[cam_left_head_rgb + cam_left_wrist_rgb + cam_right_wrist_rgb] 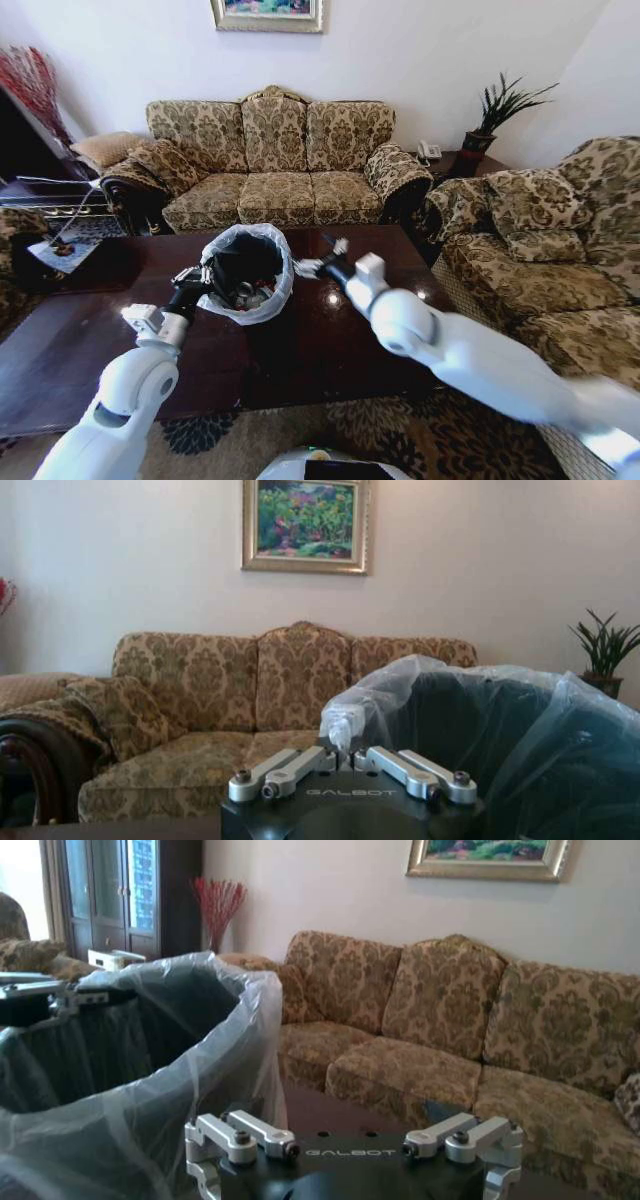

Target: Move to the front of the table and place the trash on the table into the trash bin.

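Note:
The trash bin (pixel 247 272), black with a translucent white liner, is held up tilted by my left gripper over the dark glossy table (pixel 330 345) with its mouth towards me. My left gripper (pixel 196 279) is shut on the bin's left rim, and the left wrist view shows its fingertips (pixel 340 733) pinching the liner (pixel 400 682). My right gripper (pixel 322 256) is open just beside the bin's right rim, not touching it. In the right wrist view the bin (pixel 150 1065) stands close to that gripper. Some trash (pixel 261 293), red and pale bits, lies inside the bin.
A patterned three-seat sofa (pixel 275 165) stands behind the table. An armchair (pixel 545 260) is on the right and a potted plant (pixel 495 115) in the back corner. A low side table (pixel 55 215) with clutter sits at the left. A patterned rug (pixel 330 435) lies below the table's front edge.

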You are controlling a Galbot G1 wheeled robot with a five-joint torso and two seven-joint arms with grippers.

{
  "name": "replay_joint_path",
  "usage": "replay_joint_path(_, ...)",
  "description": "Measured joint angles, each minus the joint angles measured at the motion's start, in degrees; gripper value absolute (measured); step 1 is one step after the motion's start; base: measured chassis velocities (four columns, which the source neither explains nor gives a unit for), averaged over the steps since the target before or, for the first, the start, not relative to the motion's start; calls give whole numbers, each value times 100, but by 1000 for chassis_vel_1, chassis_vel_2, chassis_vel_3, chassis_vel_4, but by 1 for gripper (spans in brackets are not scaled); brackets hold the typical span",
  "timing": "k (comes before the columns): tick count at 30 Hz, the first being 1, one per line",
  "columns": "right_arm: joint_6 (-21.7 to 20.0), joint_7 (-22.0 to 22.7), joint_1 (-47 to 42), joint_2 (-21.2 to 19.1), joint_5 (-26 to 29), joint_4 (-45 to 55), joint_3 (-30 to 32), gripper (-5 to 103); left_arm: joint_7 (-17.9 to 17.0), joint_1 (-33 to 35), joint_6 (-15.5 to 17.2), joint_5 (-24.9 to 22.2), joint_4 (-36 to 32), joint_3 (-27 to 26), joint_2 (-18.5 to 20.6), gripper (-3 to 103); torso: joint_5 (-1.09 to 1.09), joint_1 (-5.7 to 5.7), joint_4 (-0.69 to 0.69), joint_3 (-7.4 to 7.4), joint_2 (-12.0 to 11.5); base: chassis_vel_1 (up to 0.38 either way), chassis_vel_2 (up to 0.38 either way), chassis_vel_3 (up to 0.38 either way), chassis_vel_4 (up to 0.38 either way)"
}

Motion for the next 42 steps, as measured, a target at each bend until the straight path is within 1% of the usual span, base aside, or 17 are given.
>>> replay_joint_path(1,-21,9,-261,-88,-46,137,143,100,1,15,0,30,-34,16,-34,4,0,0,0,0,0,65,-34,-82,35)
replay_joint_path(7,-58,44,-671,-170,-105,309,507,100,4,117,-5,70,-172,-7,-81,4,1,2,-1,1,0,146,-52,-166,72)
replay_joint_path(9,-73,46,-830,-205,-129,365,669,100,2,185,-16,80,-249,-35,-100,4,1,2,2,1,0,249,-85,-312,114)
replay_joint_path(14,-94,46,-1113,-261,-220,474,881,100,-19,263,-20,104,-354,-55,-123,4,-2,-2,3,0,0,382,-84,-377,91)
replay_joint_path(17,-101,45,-1419,-279,-362,531,1030,100,-27,300,-21,128,-423,-49,-137,4,3,0,-4,0,0,509,-101,-515,73)
replay_joint_path(19,-102,39,-1505,-279,-407,539,1064,100,-30,309,-21,133,-443,-43,-143,4,3,-1,-3,0,0,542,-100,-550,69)
replay_joint_path(21,-106,32,-1621,-280,-462,569,1119,100,-38,331,-21,141,-481,-39,-151,4,-3,-4,-1,-1,1,569,-82,-544,53)
replay_joint_path(23,-112,30,-1645,-277,-470,579,1134,100,-39,343,-21,142,-502,-40,-152,4,1,-5,-1,-2,2,618,-44,-546,37)
replay_joint_path(24,-124,27,-1652,-272,-470,580,1137,100,-46,360,-21,142,-515,-52,-154,4,2,-3,4,0,2,653,-13,-601,42)
replay_joint_path(25,-124,27,-1652,-272,-470,580,1137,100,-46,360,-21,142,-515,-52,-154,4,2,-3,4,0,2,653,-13,-601,42)
replay_joint_path(26,-126,24,-1650,-265,-472,580,1140,100,-51,370,-21,143,-520,-61,-156,4,-5,-3,5,-1,2,598,-13,-555,18)
replay_joint_path(27,-130,22,-1648,-262,-472,581,1139,100,-61,378,-21,144,-521,-71,-158,4,-10,-3,4,-1,2,598,22,-555,18)
replay_joint_path(29,-155,5,-1607,-239,-473,569,1111,100,-61,402,-21,144,-544,-95,-174,4,1,0,3,1,1,588,59,-571,-43)
replay_joint_path(32,-156,-37,-1573,-231,-475,538,1082,100,-69,408,-21,143,-549,-100,-192,4,1,0,-1,1,1,587,41,-567,-34)
replay_joint_path(33,-115,-67,-1555,-230,-481,514,1063,100,-74,409,-21,142,-549,-101,-201,4,-4,0,-2,1,1,536,-10,-554,-23)
replay_joint_path(38,62,-129,-1486,-228,-511,401,1011,100,-106,399,-20,142,-537,-101,-233,4,2,-3,1,0,2,494,8,-497,-5)
replay_joint_path(42,127,-130,-1438,-206,-512,307,1004,100,-229,363,-17,124,-471,-127,-318,4,-8,-6,3,-4,4,249,-6,-264,-1)
